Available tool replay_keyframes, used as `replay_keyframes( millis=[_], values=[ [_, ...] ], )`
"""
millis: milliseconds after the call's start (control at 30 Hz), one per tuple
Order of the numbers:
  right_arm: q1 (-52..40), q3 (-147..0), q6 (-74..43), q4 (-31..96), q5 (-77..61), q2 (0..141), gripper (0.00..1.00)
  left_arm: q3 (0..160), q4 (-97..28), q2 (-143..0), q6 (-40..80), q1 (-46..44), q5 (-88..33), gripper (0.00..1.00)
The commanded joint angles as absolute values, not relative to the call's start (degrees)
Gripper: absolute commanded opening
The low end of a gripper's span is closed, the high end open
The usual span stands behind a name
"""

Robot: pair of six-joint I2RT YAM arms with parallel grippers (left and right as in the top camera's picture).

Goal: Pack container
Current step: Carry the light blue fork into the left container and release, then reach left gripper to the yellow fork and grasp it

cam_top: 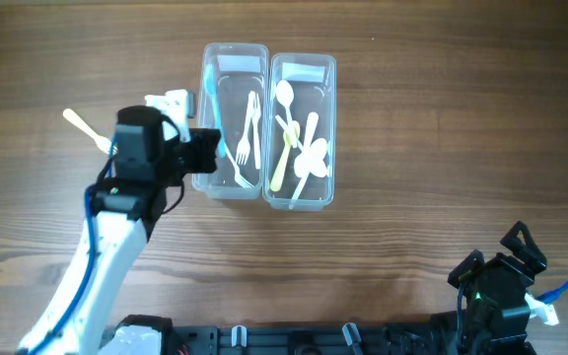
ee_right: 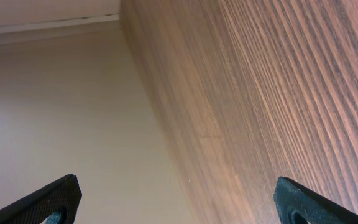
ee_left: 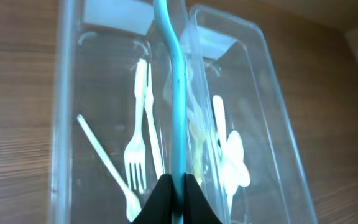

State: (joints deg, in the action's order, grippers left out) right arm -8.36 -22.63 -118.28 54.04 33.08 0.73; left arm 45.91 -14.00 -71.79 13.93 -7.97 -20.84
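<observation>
Two clear plastic containers stand side by side at the table's middle. The left container (cam_top: pixel 208 118) holds white forks (cam_top: pixel 248 133). The right container (cam_top: pixel 329 99) holds white and cream spoons (cam_top: pixel 309 153). My left gripper (cam_top: pixel 205 153) is shut on a light blue utensil (cam_top: pixel 211 104) over the left container's left wall. In the left wrist view the jaws (ee_left: pixel 178 199) pinch the blue handle (ee_left: pixel 176 93), which runs up over the forks (ee_left: pixel 138 137); its head is out of view. My right gripper (cam_top: pixel 511 266) is open and empty at the front right.
A cream utensil (cam_top: pixel 85 128) lies on the wood left of my left arm. The white piece beside the left container is part of my left gripper. The right wrist view shows only the table's edge and a beige wall.
</observation>
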Motion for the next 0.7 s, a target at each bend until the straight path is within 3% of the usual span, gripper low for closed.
replay_keyframes(
  millis=[0,67,200,333,567,667],
  values=[
    [-8.34,-22.85,-118.67,54.06,34.04,0.25,1.00,46.13,-11.60,-75.77,12.21,-9.26,-21.61,0.57],
    [-8.34,-22.85,-118.67,54.06,34.04,0.25,1.00,46.15,-10.26,-75.64,12.21,-9.10,-20.88,0.77],
    [-8.34,-22.85,-118.69,54.06,34.06,0.25,1.00,46.59,-9.58,-72.20,12.21,-9.08,-14.22,0.88],
    [-8.34,-22.85,-118.69,54.06,34.04,0.25,1.00,46.59,-10.79,-65.63,12.69,-7.49,-6.92,0.91],
    [-8.34,-22.85,-118.69,54.06,34.06,0.25,1.00,46.57,-22.09,-55.07,28.23,1.58,22.61,0.87],
    [-8.34,-22.85,-118.69,54.06,34.04,0.25,1.00,46.57,-22.55,-57.49,35.16,6.94,22.46,0.88]
  ],
)
